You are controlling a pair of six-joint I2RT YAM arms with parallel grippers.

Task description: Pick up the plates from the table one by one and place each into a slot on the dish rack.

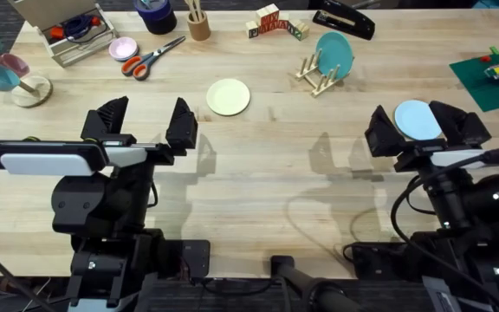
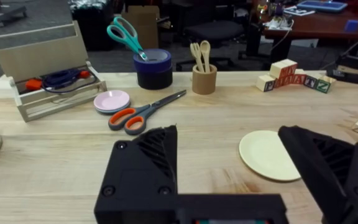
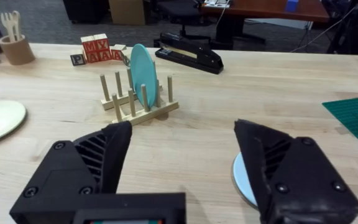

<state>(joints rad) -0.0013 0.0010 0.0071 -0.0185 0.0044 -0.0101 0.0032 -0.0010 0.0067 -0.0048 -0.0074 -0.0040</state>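
Note:
A cream-yellow plate (image 1: 229, 96) lies flat on the table (image 1: 267, 173), ahead and to the right of my left gripper (image 1: 144, 121), which hovers open and holds nothing. In the left wrist view that plate (image 2: 269, 155) sits just beyond the right finger. A pale sky-blue plate (image 1: 417, 120) lies flat under my right gripper (image 1: 421, 128), which is open and straddles it from above. The right wrist view shows that plate's edge (image 3: 241, 180) beside one finger. The dish rack (image 1: 317, 78) stands at the back with a darker teal plate (image 1: 333, 54) upright in a slot.
Orange-handled scissors (image 1: 152, 57), a pink dish (image 1: 123, 48) and a wooden tray (image 1: 68, 30) sit at the back left. A cup of wooden utensils (image 1: 199, 24), letter blocks (image 1: 274, 22) and a black stapler (image 1: 343, 19) line the far edge. A green mat (image 1: 492, 78) lies at the right.

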